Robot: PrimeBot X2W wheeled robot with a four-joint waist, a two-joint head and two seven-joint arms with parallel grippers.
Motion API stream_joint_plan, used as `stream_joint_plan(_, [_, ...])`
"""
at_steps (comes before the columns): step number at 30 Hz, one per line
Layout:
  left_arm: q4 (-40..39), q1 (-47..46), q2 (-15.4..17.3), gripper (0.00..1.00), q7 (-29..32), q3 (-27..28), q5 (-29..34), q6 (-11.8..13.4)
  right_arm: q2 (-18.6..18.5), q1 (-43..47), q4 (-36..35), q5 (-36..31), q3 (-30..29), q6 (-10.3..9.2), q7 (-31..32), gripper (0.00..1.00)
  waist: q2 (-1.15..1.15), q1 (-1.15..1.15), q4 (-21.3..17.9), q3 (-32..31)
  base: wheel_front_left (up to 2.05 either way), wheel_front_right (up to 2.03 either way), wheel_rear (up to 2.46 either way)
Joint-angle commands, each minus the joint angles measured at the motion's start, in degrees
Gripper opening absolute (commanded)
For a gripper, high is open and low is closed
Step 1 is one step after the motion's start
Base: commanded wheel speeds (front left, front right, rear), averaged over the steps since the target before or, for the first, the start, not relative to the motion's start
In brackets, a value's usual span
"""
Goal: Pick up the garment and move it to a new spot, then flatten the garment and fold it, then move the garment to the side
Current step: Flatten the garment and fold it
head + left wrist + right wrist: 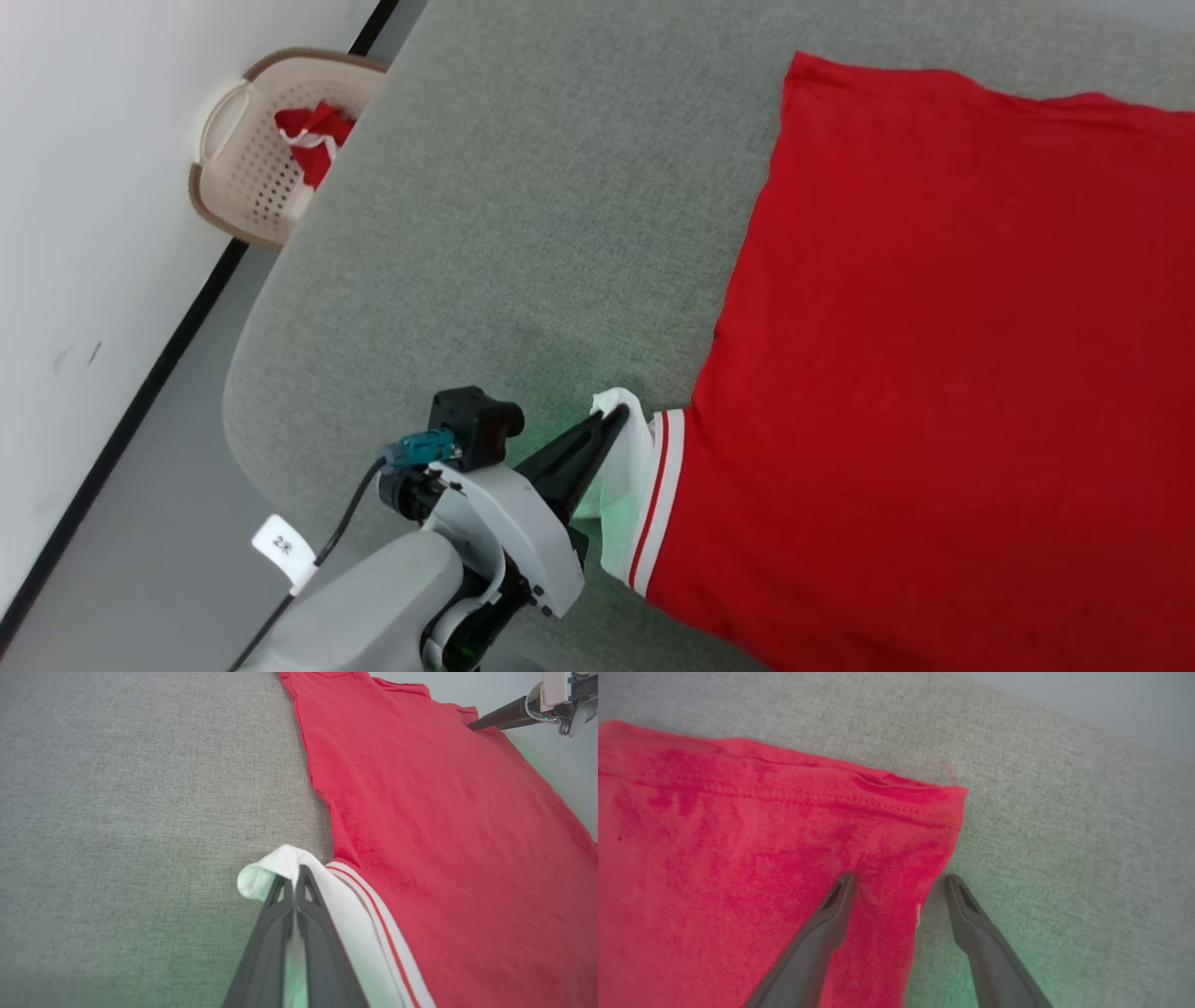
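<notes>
Flattening seems underway: left end effector (295,877) pinches the garment (934,373) by its sleeve (336,896); right end effector (899,877), wide open over the hem corner (948,798), should close.

The left pincer (616,417) is closed on the white sleeve (627,485) of the red T-shirt (934,373), whose body lies flat to the pincer's right on the grey fabric surface (513,233). Far ahead and left of the pincer, a beige basket (217,131) holds red cloth (313,140).

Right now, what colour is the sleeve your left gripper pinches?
White short sleeve with red-striped trim; left wrist view shows it best.
</notes>
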Motion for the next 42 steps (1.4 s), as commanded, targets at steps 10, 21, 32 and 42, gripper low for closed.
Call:
stream_joint_plan(10, [1.3,0.0,-1.0,0.00,-1.4,0.8,-0.1,-1.1,-0.5,-0.7,12.5,-6.2,-3.1,-0.13,3.4,0.00,0.00,0.00,1.1,2.3,0.00,0.00,0.00])
stream_joint_plan(21, [6.0,-1.6,-1.8,0.00,-1.7,0.7,-0.6,-3.0,-0.4,-1.7,11.8,-3.4,-3.0,-0.09,3.3,0.00,0.00,0.00,0.3,-1.3,0.00,0.00,0.00])
stream_joint_plan(32, [8.8,0.8,1.8,0.00,-2.1,2.3,-1.7,-2.8,-1.7,12.1,-8.7,14.2,7.1,-0.05,3.6,0.00,0.00,0.00,-7.4,-6.9,0.00,0.00,0.00])
stream_joint_plan(42, [7.1,4.2,5.5,0.00,-1.8,3.1,-2.8,-0.7,-5.5,32.3,-29.6,24.4,5.1,-0.07,3.2,0.00,0.00,0.00,-13.2,-10.5,0.00,0.00,0.00])
